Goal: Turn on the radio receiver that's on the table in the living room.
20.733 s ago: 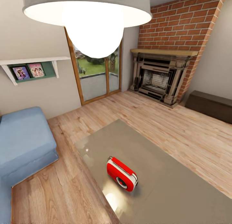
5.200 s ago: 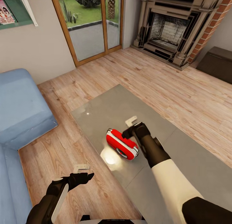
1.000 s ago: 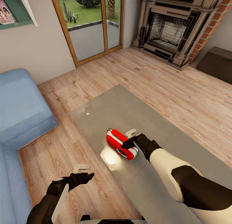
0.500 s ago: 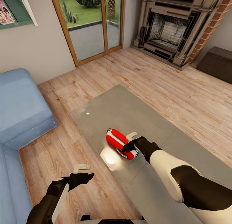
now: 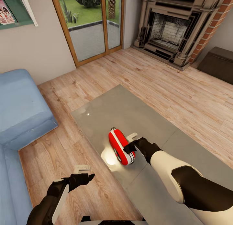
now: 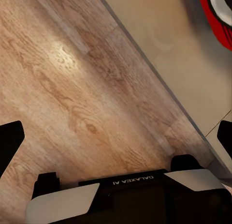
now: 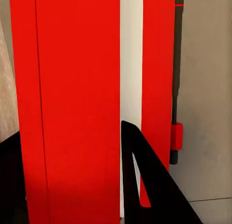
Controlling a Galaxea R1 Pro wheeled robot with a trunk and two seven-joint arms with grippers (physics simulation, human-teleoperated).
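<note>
1. Head view: the radio receiver (image 5: 120, 146) stands on the near-left part of the low table, and my right gripper (image 5: 130, 143) is pressed against its right side, the gripper's pale part beside that side.
2. Right wrist view: a dark finger (image 7: 145, 180) lies on the radio's red shell and white trim; whether my right fingers are spread or closed, I cannot tell.
3. My left gripper (image 5: 84, 172) hovers over the wood floor (image 5: 81, 186), fingers spread, holding nothing.
4. I judge the switching-on step is in hand; next I need contact with the dial face without toppling the radio.
5. Left wrist view: "GALAXEA AI" reads, inverted, on my gripper body (image 6: 131, 181).
</note>
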